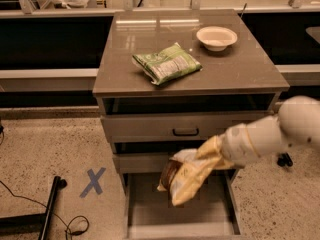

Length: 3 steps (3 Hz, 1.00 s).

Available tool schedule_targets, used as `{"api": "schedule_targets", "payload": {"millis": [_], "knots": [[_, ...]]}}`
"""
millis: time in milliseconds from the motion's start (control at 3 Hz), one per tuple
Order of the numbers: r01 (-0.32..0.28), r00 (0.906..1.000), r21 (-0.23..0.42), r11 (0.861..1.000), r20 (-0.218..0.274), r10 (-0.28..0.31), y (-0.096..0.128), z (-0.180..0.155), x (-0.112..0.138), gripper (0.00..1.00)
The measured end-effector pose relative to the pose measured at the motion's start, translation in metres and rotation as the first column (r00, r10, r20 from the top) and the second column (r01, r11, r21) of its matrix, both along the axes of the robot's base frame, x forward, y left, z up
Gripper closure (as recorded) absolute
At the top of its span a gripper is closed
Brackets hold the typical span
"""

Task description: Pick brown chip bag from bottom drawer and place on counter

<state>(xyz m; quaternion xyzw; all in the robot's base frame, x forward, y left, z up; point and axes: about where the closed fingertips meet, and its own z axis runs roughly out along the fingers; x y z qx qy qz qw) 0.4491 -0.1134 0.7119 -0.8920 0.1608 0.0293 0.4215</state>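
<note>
The brown chip bag [183, 180] hangs tilted in the air above the open bottom drawer [150, 210], in front of the middle drawer's front. Its tan-yellow side faces me and a dark brown edge shows at the left. My gripper [209, 155], at the end of the white arm that comes in from the right, is shut on the bag's upper right end. The drawer's grey floor below it is bare. The counter [150, 34] is the glossy grey-brown top of the cabinet, well above the bag.
A green-and-white bag [167, 64] lies in the middle of the counter and a white bowl [216, 37] stands at its back right. The upper drawer with a black handle [185, 132] is shut. A blue tape X [93, 182] and a black stand leg [48, 213] are on the floor at left.
</note>
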Motion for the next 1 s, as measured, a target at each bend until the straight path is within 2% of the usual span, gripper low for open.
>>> {"api": "schedule_targets", "payload": {"millis": [333, 667, 1000], "knots": [[-0.067, 0.9945, -0.017, 0.998, 0.079, 0.068, -0.001, 0.070, 0.022, 1.00], [-0.125, 0.9852, -0.032, 0.992, 0.114, 0.128, 0.009, 0.129, 0.049, 1.00], [-0.162, 0.9792, -0.030, 0.986, 0.119, 0.164, 0.022, 0.176, 0.079, 1.00]]}}
